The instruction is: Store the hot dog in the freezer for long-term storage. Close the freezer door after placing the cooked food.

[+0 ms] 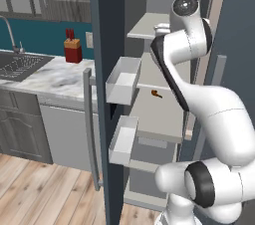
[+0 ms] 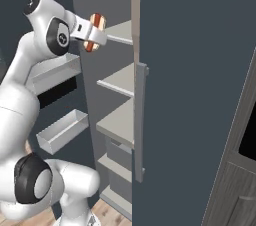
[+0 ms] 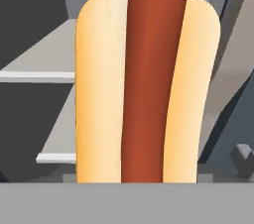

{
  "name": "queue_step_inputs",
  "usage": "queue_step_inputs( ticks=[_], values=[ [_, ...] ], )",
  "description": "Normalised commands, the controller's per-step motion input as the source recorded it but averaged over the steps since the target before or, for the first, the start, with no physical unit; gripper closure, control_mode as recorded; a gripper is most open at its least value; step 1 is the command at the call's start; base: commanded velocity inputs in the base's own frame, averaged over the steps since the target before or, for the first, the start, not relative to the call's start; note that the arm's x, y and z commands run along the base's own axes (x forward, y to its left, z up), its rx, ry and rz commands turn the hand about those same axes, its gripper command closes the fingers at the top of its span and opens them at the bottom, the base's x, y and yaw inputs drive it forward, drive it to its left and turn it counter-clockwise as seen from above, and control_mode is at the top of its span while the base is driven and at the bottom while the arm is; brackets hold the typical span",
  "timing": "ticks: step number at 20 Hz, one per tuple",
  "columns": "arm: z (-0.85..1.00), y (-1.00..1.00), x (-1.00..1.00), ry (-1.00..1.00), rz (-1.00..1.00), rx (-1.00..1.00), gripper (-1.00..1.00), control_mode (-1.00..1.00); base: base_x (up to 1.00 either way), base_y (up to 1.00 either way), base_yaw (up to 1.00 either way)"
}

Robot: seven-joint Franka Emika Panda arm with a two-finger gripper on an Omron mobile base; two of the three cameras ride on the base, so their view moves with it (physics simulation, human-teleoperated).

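Left base view: freezer door (image 1: pixel 107 69) swung wide open, its white bins (image 1: pixel 122 82) facing the compartment; the arm reaches up into the freezer (image 1: pixel 159 104) toward the upper shelf (image 1: pixel 147 26), and the wrist hides the hand. A small orange-brown elongated item (image 1: pixel 156 93) sits on the middle shelf, well below the wrist. Right base view: gripper (image 2: pixel 93 34) raised just short of the upper shelf's front edge (image 2: pixel 120 34), closed on the hot dog (image 2: pixel 94 31). The bun stands roughly upright in the grip, long axis near vertical, tilted slightly; the shelf lies ahead of it, further into the compartment, at about the same height. Hand view: hot dog (image 3: pixel 146 84) close before the camera, long axis running up the picture, sausage between the two bun halves; pale shelf edges (image 3: pixel 34 75) behind it to one side. The fingertips themselves are hidden, but the grip looks firm. Judgement: the coming move turns on carrying the bun forward over the upper shelf, then lowering and releasing; the door waits open beside the arm.
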Motion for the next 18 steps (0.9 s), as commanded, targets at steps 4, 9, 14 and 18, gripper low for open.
queue_step_inputs(
  ticks=[4,9,14,18],
  values=[
    [0.0,-0.09,0.42,0.09,0.0,0.0,1.0,-1.0,0.0,0.0,0.0],
    [0.0,-0.22,0.34,0.09,0.0,0.0,1.0,-1.0,0.0,0.0,0.0],
    [0.0,-0.24,0.26,0.07,0.0,0.0,1.0,-1.0,0.0,0.0,0.0],
    [0.0,-0.13,0.24,0.02,0.0,0.0,1.0,-1.0,0.0,0.0,0.0]
  ],
)
